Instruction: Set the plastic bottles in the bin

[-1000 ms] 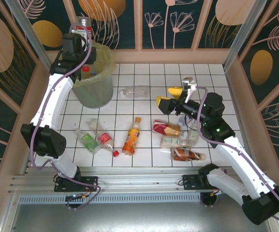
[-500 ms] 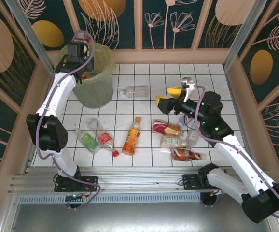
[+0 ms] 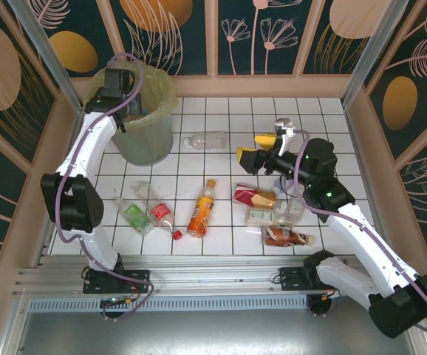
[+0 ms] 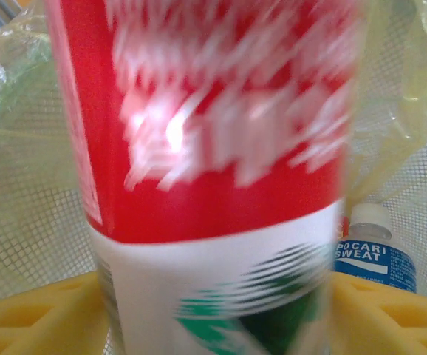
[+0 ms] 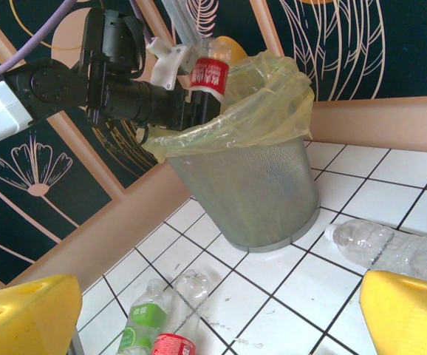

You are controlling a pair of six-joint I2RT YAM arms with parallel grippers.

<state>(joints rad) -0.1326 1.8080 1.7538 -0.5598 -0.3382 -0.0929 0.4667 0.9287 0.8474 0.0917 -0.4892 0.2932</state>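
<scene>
Nearest the arm bases, plastic bottles (image 3: pixel 262 217) lie scattered over the white-tiled table (image 3: pixel 243 111). A green-labelled bottle (image 3: pixel 134 215) and a large red-labelled bottle (image 3: pixel 162 214) are on the left, an orange bottle (image 3: pixel 201 208) is in the middle, and the rest are bunched together on the right, touching one another. Just beyond that bunch the right gripper (image 3: pixel 261 148) hangs above the tiles, its yellow fingers (image 5: pixel 21 318) spread wide with nothing between them. Further back a clear bottle (image 3: pixel 205 140) lies on its side near the foot of the bin (image 3: pixel 143 137), which stands in the far left corner with a yellow-green bag (image 5: pixel 272 96) folded over its rim. At the bin's mouth is the left gripper (image 5: pixel 195 96), with a red-and-white-labelled bottle (image 5: pixel 210 74) upright between its fingers (image 4: pixel 29 318). That bottle is blurred up close, so I cannot tell whether the fingers clamp it or only flank it. A blue Pocari Sweat bottle (image 4: pixel 376 255) sits down inside the bin.
</scene>
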